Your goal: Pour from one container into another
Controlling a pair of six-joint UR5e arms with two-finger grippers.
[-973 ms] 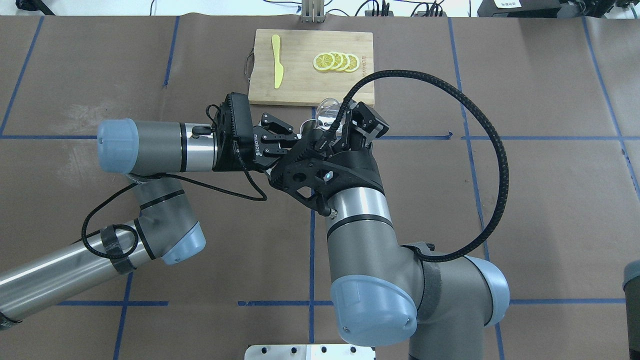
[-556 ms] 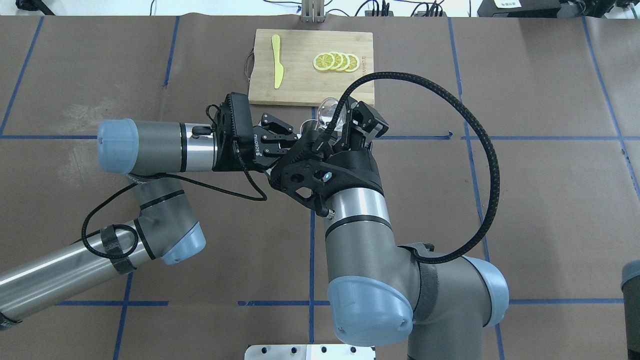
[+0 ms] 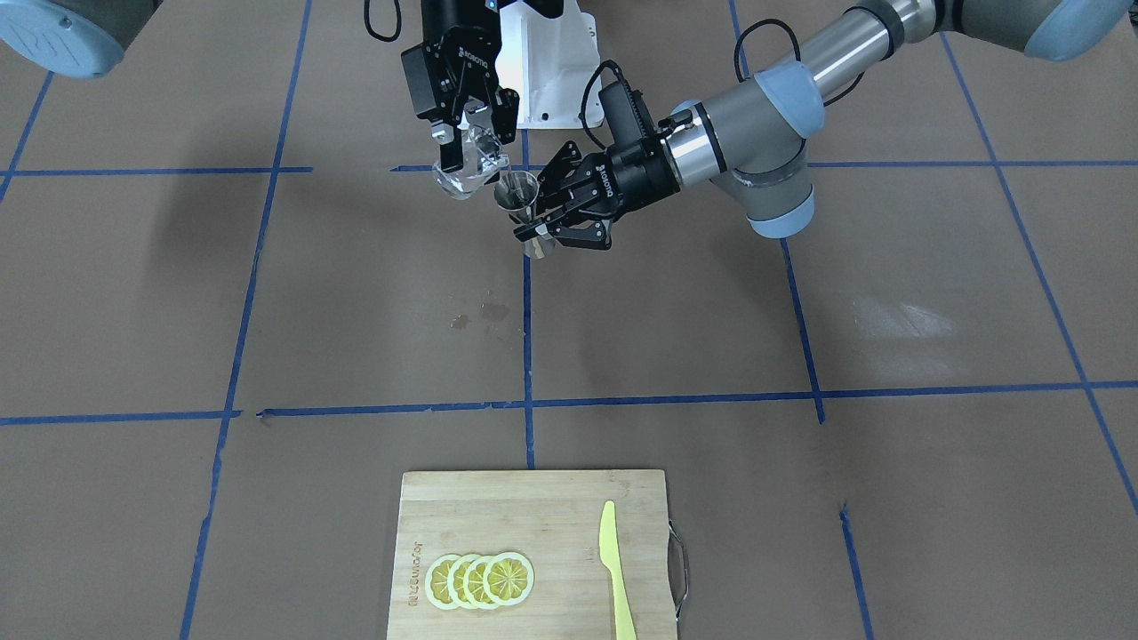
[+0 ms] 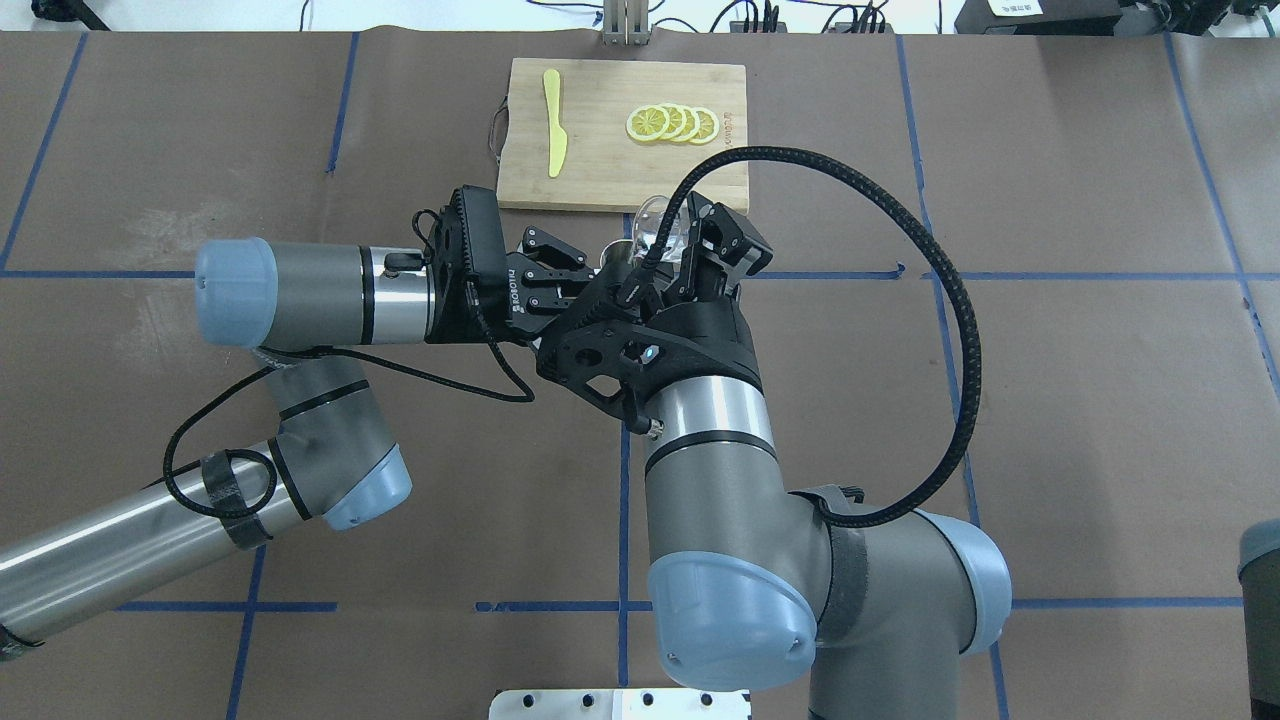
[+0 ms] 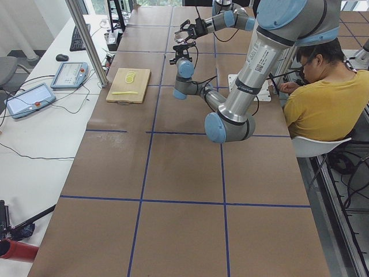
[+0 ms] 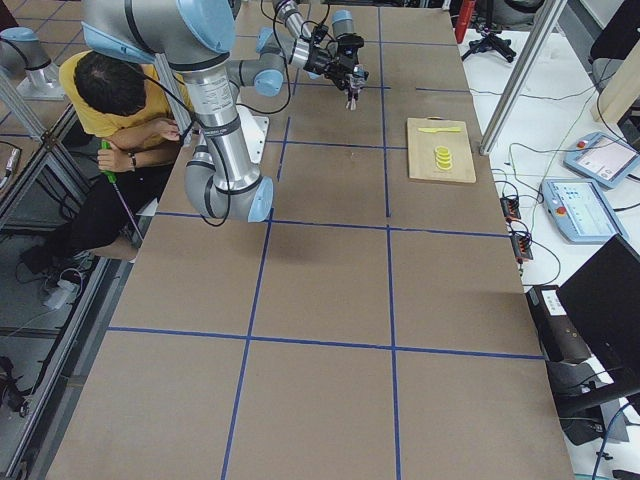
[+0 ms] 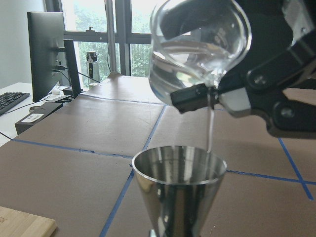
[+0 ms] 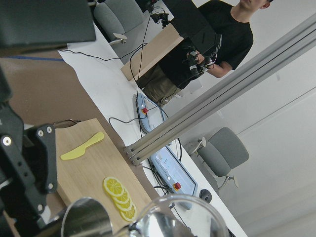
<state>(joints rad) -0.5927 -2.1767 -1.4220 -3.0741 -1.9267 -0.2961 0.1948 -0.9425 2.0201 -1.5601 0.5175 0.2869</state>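
Note:
My right gripper (image 3: 464,151) is shut on the clear glass cup (image 3: 458,175), which is tipped with its lip over the steel jigger (image 3: 517,197). In the left wrist view a thin stream (image 7: 210,123) runs from the glass cup (image 7: 197,49) into the jigger (image 7: 178,182). The left gripper (image 3: 532,218) is shut on the jigger's waist and holds it upright above the table. From overhead, the glass cup (image 4: 655,222) sits just right of the jigger (image 4: 612,255), partly hidden by the right wrist (image 4: 660,340).
A wooden cutting board (image 4: 600,150) lies beyond the grippers with lemon slices (image 4: 672,124) and a yellow knife (image 4: 553,120) on it. Small wet spots (image 3: 480,313) mark the brown table cover. A person in a yellow shirt (image 5: 317,98) sits behind the robot.
The right wrist has turned slightly, shifting left with its cable, and the glass cup is tipped a little more. The left arm and jigger have stayed still.

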